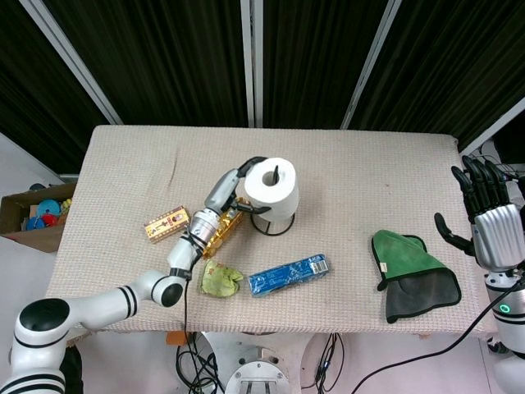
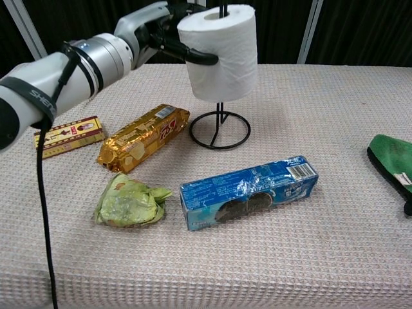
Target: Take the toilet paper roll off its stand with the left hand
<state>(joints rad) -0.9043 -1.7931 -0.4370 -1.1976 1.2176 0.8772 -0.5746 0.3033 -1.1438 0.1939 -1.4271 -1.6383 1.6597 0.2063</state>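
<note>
- The bench wears a beige woven cover; everything lies on it.
- The green cloth lies toward the right end, dark grey at its lower part.
- The toilet paper roll is held up off the base of its stand; the black upright rod runs through its core, the tip showing at the top.
- The left robot hand grips the roll from its left side, fingers wrapped round it.
- The right robot hand hangs beyond the bench's right edge, fingers spread, holding nothing.
- The blue biscuit pack lies in front of the stand.
- The gold packet sits left of the stand.
- The crumpled green wrapper rests near the gold packet.
</note>
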